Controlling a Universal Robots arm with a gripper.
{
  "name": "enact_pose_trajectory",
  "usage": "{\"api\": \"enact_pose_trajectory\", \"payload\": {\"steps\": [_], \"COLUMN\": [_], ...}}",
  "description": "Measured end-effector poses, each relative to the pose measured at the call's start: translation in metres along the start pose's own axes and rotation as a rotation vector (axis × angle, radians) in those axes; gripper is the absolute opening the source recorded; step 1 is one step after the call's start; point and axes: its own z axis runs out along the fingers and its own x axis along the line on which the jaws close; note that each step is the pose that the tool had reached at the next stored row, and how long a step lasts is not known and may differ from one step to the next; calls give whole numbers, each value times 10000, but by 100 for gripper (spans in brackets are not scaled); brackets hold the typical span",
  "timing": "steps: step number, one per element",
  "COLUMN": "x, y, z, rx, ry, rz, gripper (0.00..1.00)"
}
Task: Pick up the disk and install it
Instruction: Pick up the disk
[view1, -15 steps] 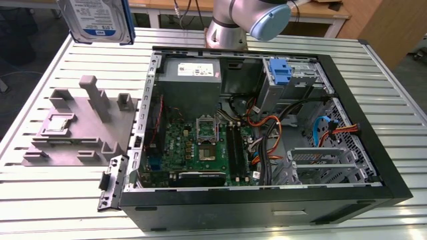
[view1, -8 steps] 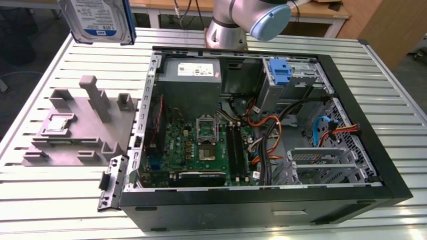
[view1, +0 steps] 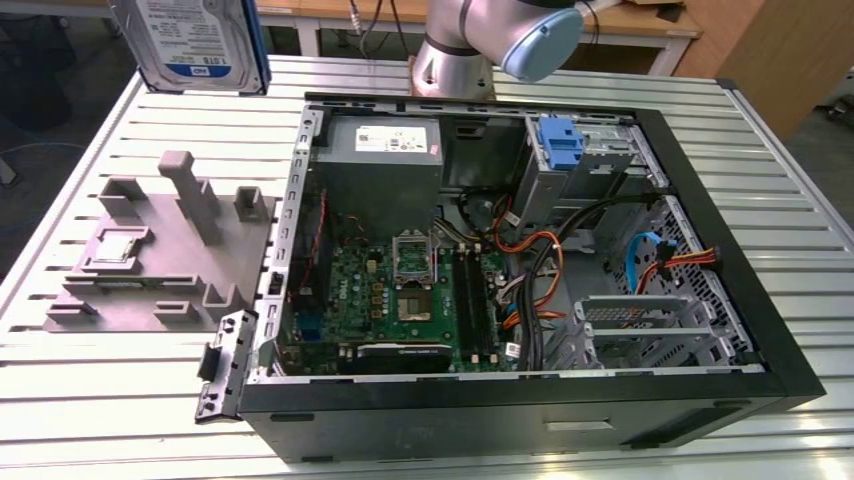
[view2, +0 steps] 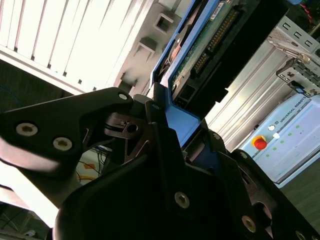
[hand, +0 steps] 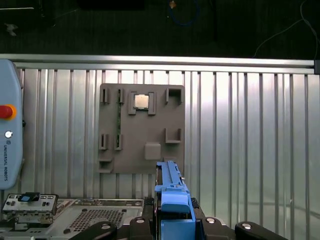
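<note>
Pincer (view2: 182, 127) fingers, black and bolted, are clamped on the blue plastic carrier frame of the flat silver-grey hard drive (view2: 210, 45) in the second wrist view, which shows the drive's green circuit-board underside and connector row. The first wrist view looks edge-on along that blue frame (hand: 172, 197) down at the grey moulded fixture plate (hand: 142, 145), where a small square silver chip (hand: 142, 101) sits in one pocket. In the exterior view the hard drive (view1: 187, 40) hangs upright, label towards the camera, high over the far part of the ribbed aluminium tabletop (view1: 107, 400) at the exterior view's left, well apart from the open black computer case (view1: 534, 425). Inside the case lie a green motherboard (view1: 400, 290), orange and blue cables and a blue bracket (view1: 561, 140) in the far bay. The arm's grey joint (view1: 461, 45) stands beyond the case, with wooden furniture behind.
</note>
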Motion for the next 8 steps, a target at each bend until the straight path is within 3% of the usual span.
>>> {"api": "enact_pose_trajectory", "payload": {"steps": [8], "x": [211], "y": [-1], "z": [-6], "rx": [-1], "ry": [0], "rz": [-1], "gripper": [37]}}
